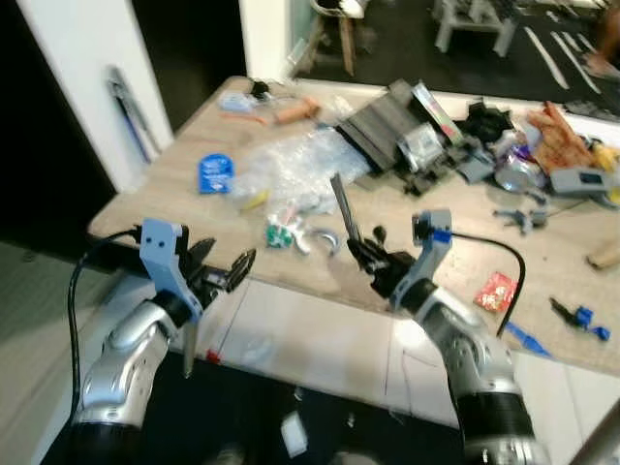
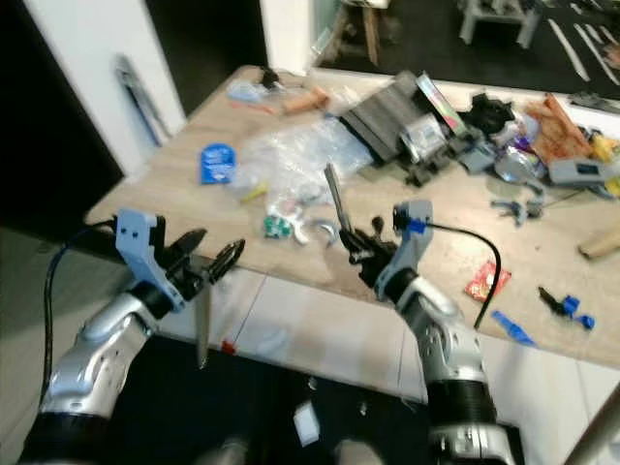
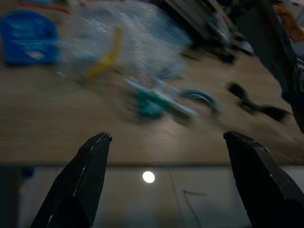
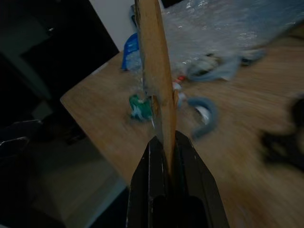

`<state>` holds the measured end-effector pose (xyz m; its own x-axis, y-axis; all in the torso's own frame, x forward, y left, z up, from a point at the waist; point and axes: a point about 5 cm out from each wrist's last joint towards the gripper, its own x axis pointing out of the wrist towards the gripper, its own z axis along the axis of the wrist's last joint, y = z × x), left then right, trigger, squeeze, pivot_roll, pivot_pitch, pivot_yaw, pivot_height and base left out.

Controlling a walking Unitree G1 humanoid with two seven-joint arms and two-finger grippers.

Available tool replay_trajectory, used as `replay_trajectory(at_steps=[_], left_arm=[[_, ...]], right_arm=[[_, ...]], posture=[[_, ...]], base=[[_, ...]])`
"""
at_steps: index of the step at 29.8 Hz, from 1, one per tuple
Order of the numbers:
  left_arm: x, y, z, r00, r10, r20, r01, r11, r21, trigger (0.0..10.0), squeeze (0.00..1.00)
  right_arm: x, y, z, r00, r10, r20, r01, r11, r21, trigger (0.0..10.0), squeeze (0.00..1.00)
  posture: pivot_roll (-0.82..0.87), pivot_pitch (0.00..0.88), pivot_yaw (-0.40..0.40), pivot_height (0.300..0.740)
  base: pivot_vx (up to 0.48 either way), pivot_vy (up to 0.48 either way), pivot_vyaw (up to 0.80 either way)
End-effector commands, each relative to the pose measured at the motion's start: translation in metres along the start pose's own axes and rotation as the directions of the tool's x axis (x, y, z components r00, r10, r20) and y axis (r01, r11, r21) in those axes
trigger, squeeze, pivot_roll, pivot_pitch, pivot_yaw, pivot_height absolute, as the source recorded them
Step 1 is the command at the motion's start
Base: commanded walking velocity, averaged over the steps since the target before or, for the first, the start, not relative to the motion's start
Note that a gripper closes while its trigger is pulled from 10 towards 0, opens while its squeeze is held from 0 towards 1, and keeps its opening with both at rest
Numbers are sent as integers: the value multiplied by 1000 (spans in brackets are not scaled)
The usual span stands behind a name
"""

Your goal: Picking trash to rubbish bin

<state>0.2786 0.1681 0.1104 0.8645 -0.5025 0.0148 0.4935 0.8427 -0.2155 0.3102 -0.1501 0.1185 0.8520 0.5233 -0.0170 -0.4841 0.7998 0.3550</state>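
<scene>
Right end effector [image 1: 360, 249] pinching flat stick [image 1: 344, 209], left end effector [image 1: 225, 269] spread

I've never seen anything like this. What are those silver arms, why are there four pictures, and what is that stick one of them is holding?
You are looking through a humanoid robot's cameras. The two wide pictures come from its head, looking down at its own silver arms. The other two come from cameras on its wrists, looking along each gripper's black fingers.

The left gripper is open and holds nothing, near the edge of the wooden table. The right gripper is shut on a thin flat strip, which looks brownish in the right wrist view; I cannot tell what it is.

The table is cluttered: crumpled clear plastic wrap, a blue packet, a small green and white item, a red wrapper and dark parts further back. The robot's job is to bin the trash.
</scene>
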Motion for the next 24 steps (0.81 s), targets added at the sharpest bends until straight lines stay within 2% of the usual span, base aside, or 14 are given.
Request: replay_trajectory(at_steps=[1,24], left_arm=[[2,0,-1,1000,2,-8,-2,1000,0,10000,0],[4,0,1,1000,-9,-11,9,1000,13,10000,0]], right_arm=[[0,-1,-2,1000,-4,-4,4,1000,1,10000,0],[3,0,-2,1000,-7,-5,7,1000,-12,10000,0]], posture=[[-141,0,15,740],[-135,0,21,740]], base=[[-424,0,0],[-425,0,0]])
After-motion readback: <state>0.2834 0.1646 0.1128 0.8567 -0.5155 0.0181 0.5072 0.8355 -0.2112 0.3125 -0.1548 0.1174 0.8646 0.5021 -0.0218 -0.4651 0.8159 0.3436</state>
